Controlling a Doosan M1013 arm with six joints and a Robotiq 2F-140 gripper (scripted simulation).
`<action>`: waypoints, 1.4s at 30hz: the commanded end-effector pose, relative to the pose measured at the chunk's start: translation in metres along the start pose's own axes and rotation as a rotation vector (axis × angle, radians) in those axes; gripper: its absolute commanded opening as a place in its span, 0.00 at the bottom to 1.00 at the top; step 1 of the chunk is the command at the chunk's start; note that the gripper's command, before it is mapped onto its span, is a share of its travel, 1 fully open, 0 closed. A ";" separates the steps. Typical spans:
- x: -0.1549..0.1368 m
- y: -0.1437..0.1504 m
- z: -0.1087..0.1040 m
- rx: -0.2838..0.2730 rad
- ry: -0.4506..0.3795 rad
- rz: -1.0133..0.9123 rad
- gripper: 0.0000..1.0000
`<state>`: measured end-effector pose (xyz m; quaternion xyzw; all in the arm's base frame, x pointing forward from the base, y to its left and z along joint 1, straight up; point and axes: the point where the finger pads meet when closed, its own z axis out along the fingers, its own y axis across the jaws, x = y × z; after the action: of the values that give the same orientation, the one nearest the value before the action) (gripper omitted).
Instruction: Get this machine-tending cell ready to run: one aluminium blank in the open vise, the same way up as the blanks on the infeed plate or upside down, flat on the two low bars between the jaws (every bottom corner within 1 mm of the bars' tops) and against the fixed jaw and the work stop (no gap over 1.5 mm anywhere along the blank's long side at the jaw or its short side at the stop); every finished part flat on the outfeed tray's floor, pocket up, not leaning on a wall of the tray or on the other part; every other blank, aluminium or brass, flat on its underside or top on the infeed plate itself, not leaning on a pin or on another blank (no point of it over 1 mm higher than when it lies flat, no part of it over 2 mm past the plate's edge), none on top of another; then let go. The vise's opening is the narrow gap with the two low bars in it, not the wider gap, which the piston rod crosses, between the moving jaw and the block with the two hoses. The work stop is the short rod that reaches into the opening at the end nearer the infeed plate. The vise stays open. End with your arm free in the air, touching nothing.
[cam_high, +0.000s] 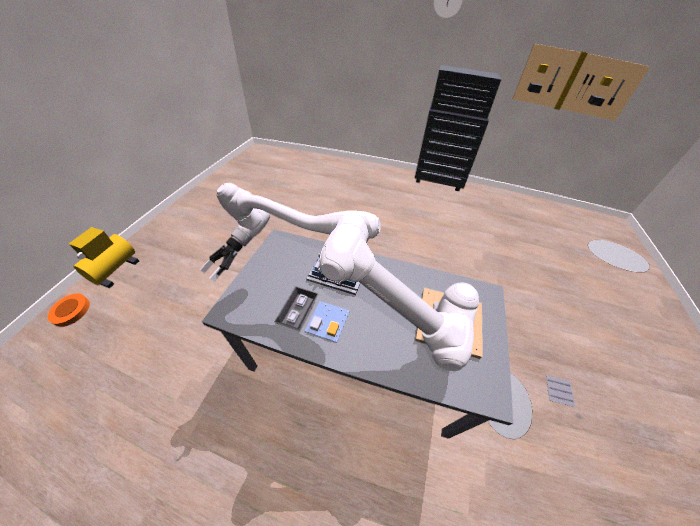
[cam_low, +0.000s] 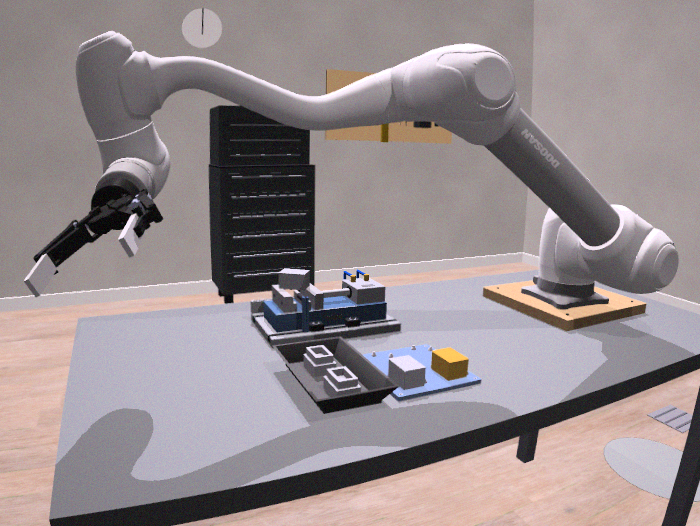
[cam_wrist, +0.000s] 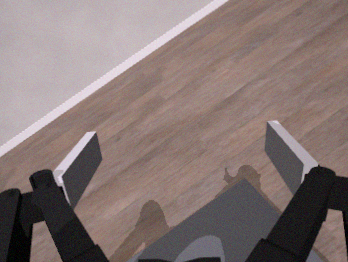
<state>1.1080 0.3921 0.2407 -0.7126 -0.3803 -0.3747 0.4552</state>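
Observation:
My gripper (cam_high: 209, 272) (cam_low: 83, 265) (cam_wrist: 181, 141) is open and empty, high in the air beyond the table's left end. The vise (cam_low: 350, 313) stands at the back, largely hidden by the arm in the top view. A grey blank (cam_low: 293, 278) sits tilted on top of the vise at its jaws, not down in the opening; its exact contacts are unclear. An aluminium blank (cam_high: 315, 323) (cam_low: 406, 371) and a brass blank (cam_high: 332, 328) (cam_low: 449, 363) stand apart on the blue infeed plate (cam_high: 333, 312). Two finished parts (cam_high: 302, 300) (cam_high: 291, 316) lie pocket up, apart, in the outfeed tray (cam_low: 353, 399).
The outfeed tray is beside the infeed plate, in front of the vise. Small pins (cam_low: 413, 347) stand on the plate. Two hoses with blue fittings (cam_low: 362, 276) rise from the vise's end block. The arm reaches over the table (cam_high: 384, 350) from its wooden base board (cam_low: 611, 312) at the right.

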 end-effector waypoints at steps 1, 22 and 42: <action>-0.001 -0.002 0.000 0.000 -0.005 -0.001 1.00; -0.130 -0.182 -0.047 -0.050 -0.562 -0.173 1.00; -0.253 -0.327 -0.173 -0.072 -1.028 -0.405 1.00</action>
<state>0.7039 0.2932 0.1908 -0.7399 -0.6542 -0.0890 0.1291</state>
